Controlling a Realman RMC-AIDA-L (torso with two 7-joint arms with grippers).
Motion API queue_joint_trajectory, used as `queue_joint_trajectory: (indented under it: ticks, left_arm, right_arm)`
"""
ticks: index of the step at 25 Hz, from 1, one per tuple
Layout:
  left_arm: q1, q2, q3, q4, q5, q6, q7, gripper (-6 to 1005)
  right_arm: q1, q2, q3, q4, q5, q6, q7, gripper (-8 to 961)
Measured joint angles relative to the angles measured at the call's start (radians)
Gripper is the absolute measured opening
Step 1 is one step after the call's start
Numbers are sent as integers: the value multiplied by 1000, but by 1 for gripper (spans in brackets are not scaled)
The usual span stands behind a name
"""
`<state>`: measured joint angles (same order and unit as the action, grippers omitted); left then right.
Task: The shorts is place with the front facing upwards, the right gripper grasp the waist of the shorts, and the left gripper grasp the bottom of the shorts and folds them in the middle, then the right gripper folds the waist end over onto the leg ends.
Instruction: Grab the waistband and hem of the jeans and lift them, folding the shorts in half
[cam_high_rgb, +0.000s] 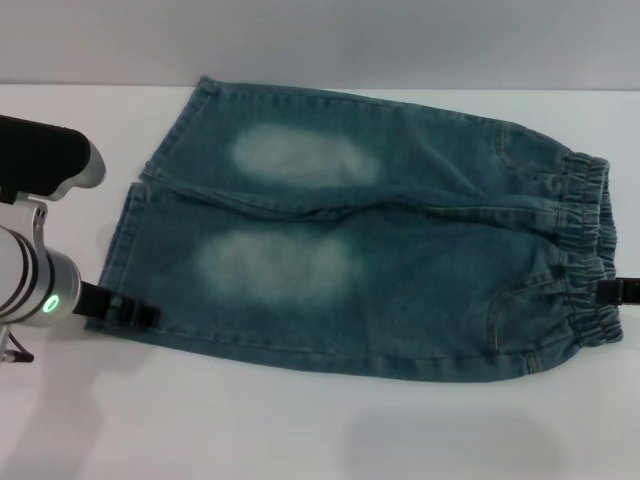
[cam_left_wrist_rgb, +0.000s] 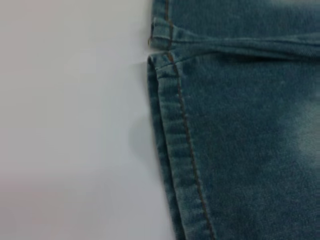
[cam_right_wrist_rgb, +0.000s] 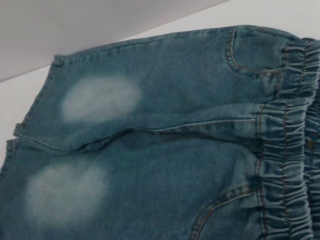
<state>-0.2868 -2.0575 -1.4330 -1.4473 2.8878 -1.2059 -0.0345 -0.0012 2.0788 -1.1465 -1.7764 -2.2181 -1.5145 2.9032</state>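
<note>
Shorts (cam_high_rgb: 360, 235) laid flat, front up, on the white table (cam_high_rgb: 300, 430), each end met by one gripper.

The left gripper (cam_high_rgb: 128, 308) reaches the near corner of the bottom of the shorts (cam_high_rgb: 125, 245), its prongs at the hem (cam_left_wrist_rgb: 172, 150), placed for the lengthwise fold; whether they have closed cannot be told. The right gripper (cam_high_rgb: 622, 291) sits at the waist (cam_high_rgb: 588, 250), at the opposite end from the hems, mostly out of view, its grip likewise undetermined.

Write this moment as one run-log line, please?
shorts: flat, unfolded | left claw: at near leg hem | right claw: at waist | fold: not begun
</note>
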Motion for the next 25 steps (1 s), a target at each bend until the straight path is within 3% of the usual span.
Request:
queue_joint_trajectory:
  ticks: [19,25]
  left_arm:
    - [46,1,2,-122,1,-71,12,544]
    - [44,0,4,-132,1,-68,12,283]
  right_arm:
    - [-4,3,-12,16,6,2,-7,695]
    - [-3,1,-9,20,6,2,-10,690]
